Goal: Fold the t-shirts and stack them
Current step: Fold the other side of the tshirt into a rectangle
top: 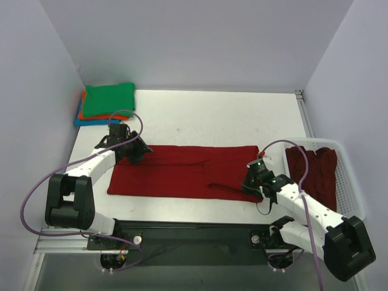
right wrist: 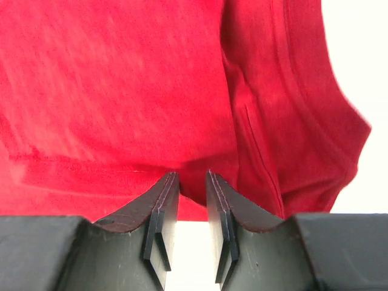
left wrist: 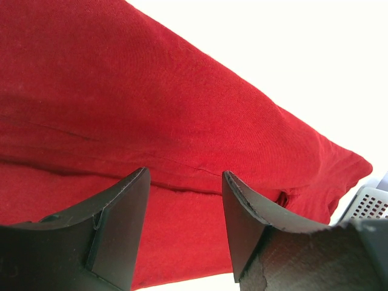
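A dark red t-shirt (top: 182, 173) lies flat across the middle of the table as a long band. My left gripper (top: 136, 154) is at its far left corner, open; in the left wrist view its jaws (left wrist: 185, 182) stand wide apart just over the red cloth (left wrist: 151, 109). My right gripper (top: 253, 187) is at the shirt's near right corner. In the right wrist view its jaws (right wrist: 191, 177) are nearly together, with the shirt's edge (right wrist: 121, 91) beneath the tips. Folded t-shirts are stacked at the far left, green (top: 109, 100) on top of orange and blue.
A white slotted basket (top: 350, 182) stands at the right edge of the table, with more dark red shirts (top: 315, 170) heaped in it. White walls close in the table at the left, back and right. The arms' black base rail (top: 194, 233) runs along the near edge.
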